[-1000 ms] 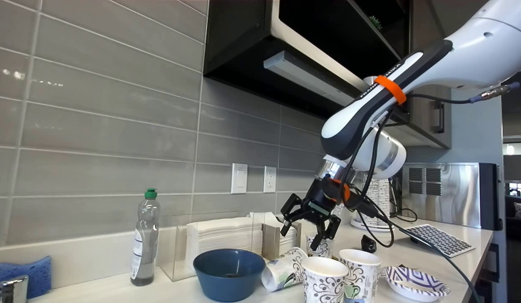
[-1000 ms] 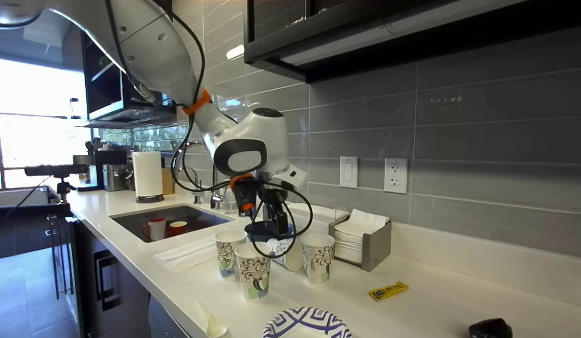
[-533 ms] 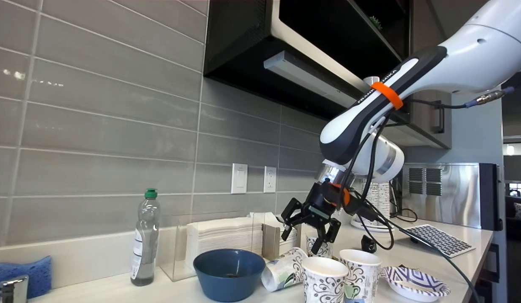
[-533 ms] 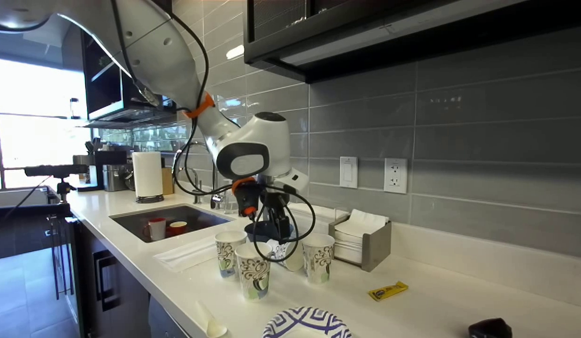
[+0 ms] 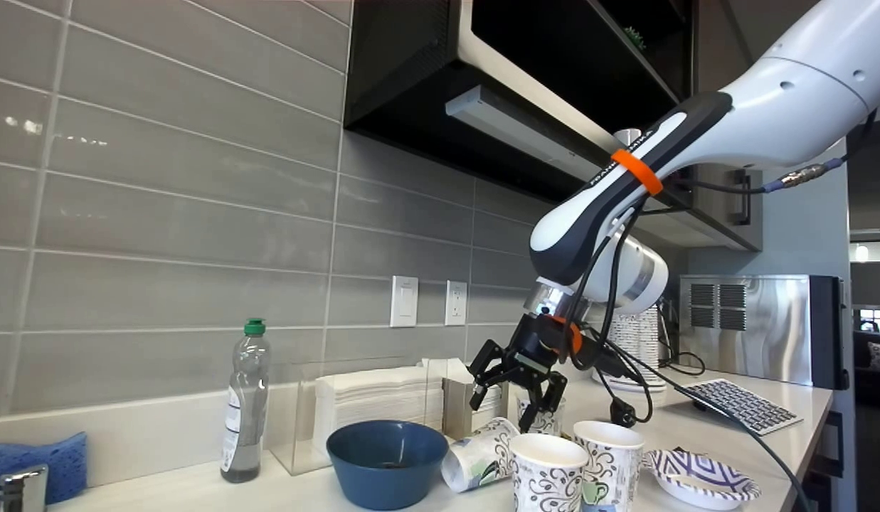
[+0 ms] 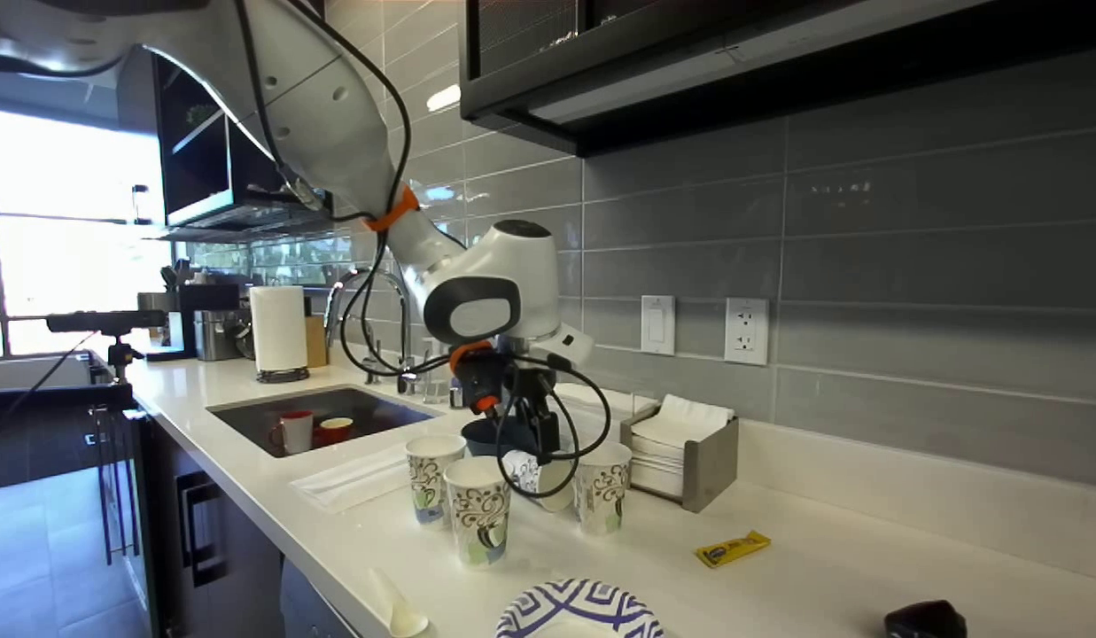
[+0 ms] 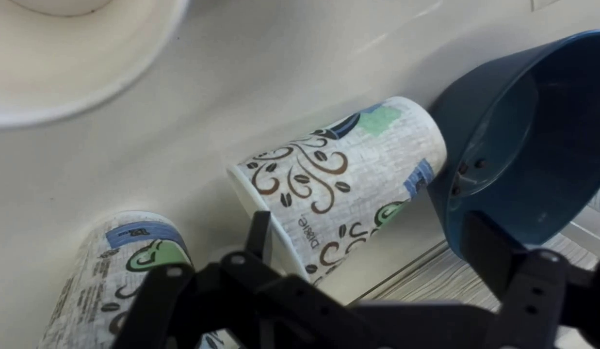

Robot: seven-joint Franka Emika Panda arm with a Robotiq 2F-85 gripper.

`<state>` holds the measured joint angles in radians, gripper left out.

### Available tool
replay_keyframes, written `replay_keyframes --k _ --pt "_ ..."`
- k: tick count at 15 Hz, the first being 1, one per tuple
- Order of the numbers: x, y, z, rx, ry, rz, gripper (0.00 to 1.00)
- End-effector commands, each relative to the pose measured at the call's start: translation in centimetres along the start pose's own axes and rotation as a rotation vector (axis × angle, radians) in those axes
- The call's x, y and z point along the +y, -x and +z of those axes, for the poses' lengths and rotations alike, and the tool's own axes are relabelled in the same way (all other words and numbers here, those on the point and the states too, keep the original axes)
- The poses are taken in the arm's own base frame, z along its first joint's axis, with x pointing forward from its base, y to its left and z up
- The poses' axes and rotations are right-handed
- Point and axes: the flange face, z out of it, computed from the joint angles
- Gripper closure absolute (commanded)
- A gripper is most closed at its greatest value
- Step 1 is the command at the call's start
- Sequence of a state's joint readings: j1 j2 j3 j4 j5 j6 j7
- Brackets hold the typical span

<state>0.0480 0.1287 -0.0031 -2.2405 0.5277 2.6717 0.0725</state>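
The black two-fingered claw hung tilted above the glossy white counter, its fingers spread wide apart. Seen from the wrist, the gap between them framed a white paper cup printed with brown swirls and coffee beans. It lay on its side, its mouth toward one finger and its base just beside a round, dark blue bowl; whether the two touched could not be told. A few small dark specks rested in the bottom of the bowl.

An upright paper cup of the same print stood close to a second such cup, and a third printed cup stood upright near a grey napkin holder stacked with folded white napkins. Farther out lay a white paper dish with a purple patterned rim and a small, flat yellow packet. Well apart, in an exterior view, a clear plastic bottle with a green cap stood near the grey tiled wall, and in an exterior view a dark sink held a white-and-red mug and a red cup.
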Motion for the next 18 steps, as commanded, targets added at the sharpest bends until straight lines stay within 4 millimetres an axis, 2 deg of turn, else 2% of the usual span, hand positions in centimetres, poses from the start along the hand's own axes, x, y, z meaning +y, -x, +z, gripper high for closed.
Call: replay_keyframes --k 1,6,7,9,13,18 --pt "-0.1 -1.2 0.7 0.014 0.028 -0.039 0.0" --pt "-0.4 -1.7 1.2 0.012 0.037 -0.071 0.0" --pt "-0.4 -1.8 1.3 0.011 0.034 -0.07 0.21" --pt "-0.4 -1.9 1.3 0.01 0.033 -0.069 0.32" --pt "-0.2 -1.9 1.0 0.002 0.026 -0.045 0.62" --pt "0.3 -2.1 -0.7 0.017 0.038 -0.016 0.96"
